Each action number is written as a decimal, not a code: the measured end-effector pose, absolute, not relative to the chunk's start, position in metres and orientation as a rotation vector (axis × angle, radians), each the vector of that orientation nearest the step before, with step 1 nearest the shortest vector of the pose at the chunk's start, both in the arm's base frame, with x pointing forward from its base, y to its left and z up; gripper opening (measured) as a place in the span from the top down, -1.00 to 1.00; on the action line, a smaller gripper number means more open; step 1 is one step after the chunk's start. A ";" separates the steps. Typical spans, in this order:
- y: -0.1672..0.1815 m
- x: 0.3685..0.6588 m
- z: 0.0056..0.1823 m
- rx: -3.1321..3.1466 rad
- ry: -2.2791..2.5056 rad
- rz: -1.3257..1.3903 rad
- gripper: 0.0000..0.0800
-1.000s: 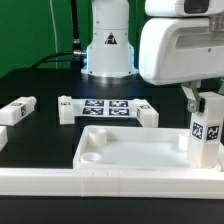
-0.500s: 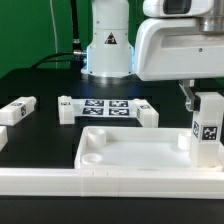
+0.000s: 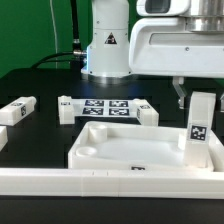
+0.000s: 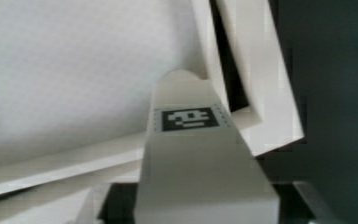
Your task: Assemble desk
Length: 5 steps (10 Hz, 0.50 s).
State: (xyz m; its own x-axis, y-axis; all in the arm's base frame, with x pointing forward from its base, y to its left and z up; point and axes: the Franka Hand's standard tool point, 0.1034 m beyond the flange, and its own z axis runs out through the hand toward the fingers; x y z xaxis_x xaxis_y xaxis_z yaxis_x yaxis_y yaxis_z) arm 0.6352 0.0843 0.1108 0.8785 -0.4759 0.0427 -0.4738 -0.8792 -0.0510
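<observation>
**A:** What have the fingers [image 3: 180, 95] got?

**B:** They are clamped on the top end of a leg [image 3: 201, 125]. It hangs upright straight below them, with its tag facing out.

**A:** And the slab [image 3: 130, 150]?

**B:** It lies flat on the bench [image 3: 40, 85], below the fingers, and stretches away from them toward the exterior view's left. The leg's foot is down at the slab's corner nearest the fingers. I can't tell whether it has entered that corner's hole.

**A:** How will the leg handle?

**B:** I'd judge it light and stiff. It looks like hard white plastic, so it shouldn't bend or crush in the grip. It also looks smooth, so it could slip or twist if it is pinched loosely.

**A:** So where should it be held?

**B:** On two opposite flat faces of the square section, high up as it is now. That leaves the foot free to go into the hole. A grip across the edges would probably let it roll.

**A:** Any worry about the slab?

**B:** It looks just as light, and nothing visible pins it down. A push that isn't straight down could slide or tip it on the bench.

**A:** And the rest?

**B:** A spare leg [image 3: 17, 111] lies well off from the fingers, past the slab's far end. I'd take it the same way, flat faces, near one end.
</observation>
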 end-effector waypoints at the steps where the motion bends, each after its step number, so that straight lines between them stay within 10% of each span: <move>1: 0.081 0.635 0.111 -2.993 0.833 -0.085 0.26; 5: 0.067 0.634 0.111 -2.948 1.043 -0.079 0.25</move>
State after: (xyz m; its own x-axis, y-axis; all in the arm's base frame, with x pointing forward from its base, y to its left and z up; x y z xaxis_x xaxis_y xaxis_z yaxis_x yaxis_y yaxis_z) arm 0.6342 0.0665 0.1112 0.7764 -0.6288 0.0429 -0.6282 -0.7775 -0.0296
